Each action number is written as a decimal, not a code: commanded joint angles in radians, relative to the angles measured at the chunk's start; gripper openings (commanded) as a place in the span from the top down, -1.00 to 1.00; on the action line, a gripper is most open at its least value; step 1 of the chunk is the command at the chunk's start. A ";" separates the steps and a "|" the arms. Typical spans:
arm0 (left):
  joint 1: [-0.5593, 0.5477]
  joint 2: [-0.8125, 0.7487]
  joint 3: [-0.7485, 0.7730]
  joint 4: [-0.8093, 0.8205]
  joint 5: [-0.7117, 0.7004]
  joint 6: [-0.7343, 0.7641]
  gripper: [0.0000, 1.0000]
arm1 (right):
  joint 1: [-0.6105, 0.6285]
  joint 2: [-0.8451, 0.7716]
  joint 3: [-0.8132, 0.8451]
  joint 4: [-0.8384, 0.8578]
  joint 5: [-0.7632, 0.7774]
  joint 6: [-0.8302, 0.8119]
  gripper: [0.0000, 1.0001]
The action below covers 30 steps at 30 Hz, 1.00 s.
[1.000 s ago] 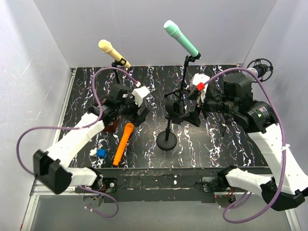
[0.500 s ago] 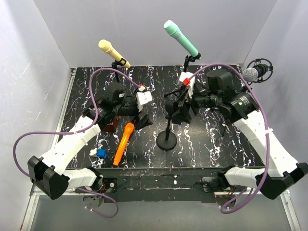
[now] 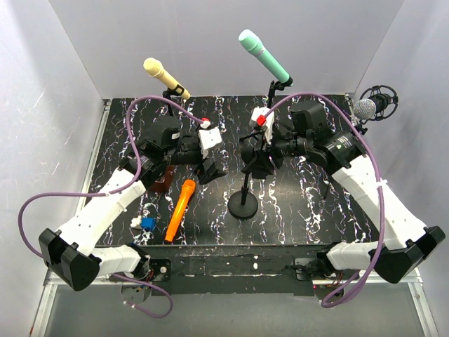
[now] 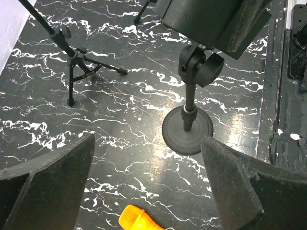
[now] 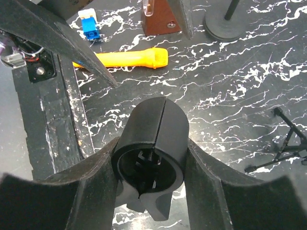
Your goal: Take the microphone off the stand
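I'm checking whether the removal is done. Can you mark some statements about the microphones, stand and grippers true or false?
1. The orange microphone lies flat on the table. True.
2. The clip on the round-base stand holds a microphone. False: the clip is empty.
3. The left gripper grips the orange microphone. False: it is open and empty, above the table.
4. The right gripper has a finger on either side of the clip. True.
5. The green microphone lies on the table. False: it sits raised on its own stand at the back.
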 commanded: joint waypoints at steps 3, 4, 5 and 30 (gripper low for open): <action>-0.010 -0.016 -0.027 0.086 -0.005 -0.047 -0.82 | 0.006 -0.021 0.051 -0.095 -0.073 -0.074 0.10; -0.010 -0.016 -0.033 0.103 -0.017 -0.061 -0.82 | 0.006 -0.018 0.056 -0.109 -0.085 -0.106 0.14; -0.010 -0.016 -0.036 0.112 -0.026 -0.081 -0.82 | 0.006 -0.016 0.061 -0.131 -0.103 -0.146 0.18; -0.024 0.007 -0.036 0.204 0.128 -0.109 -0.83 | 0.013 -0.057 0.153 -0.143 -0.167 -0.328 -0.73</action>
